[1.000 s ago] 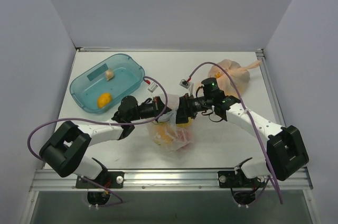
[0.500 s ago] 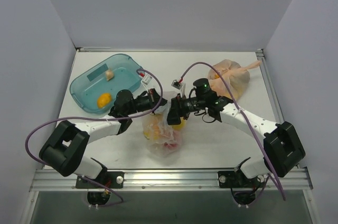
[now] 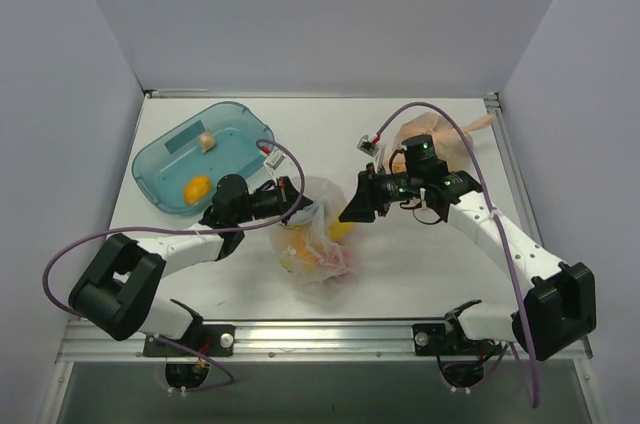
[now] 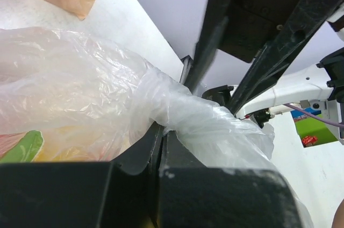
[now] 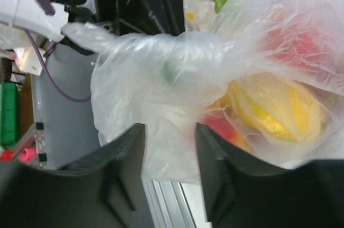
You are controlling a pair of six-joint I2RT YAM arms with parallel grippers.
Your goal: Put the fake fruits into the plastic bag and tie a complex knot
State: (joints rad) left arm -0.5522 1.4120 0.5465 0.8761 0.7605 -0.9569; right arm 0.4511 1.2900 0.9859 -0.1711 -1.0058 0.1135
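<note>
The clear plastic bag lies between the arms with fake fruits inside: a yellow one, a red one and a green slice. Its neck is gathered into a twisted rope; I cannot tell whether a knot is tied. My left gripper is shut on that neck. At the bag's right side, my right gripper stands open with nothing between its fingers.
A teal tray at the back left holds an orange fruit and a small pale one. A peach-orange tied bag lies at the back right, behind the right arm.
My right gripper has drawn back to the right and its jaws have narrowed. The bag is about where it was. The left gripper stays shut on the neck.
</note>
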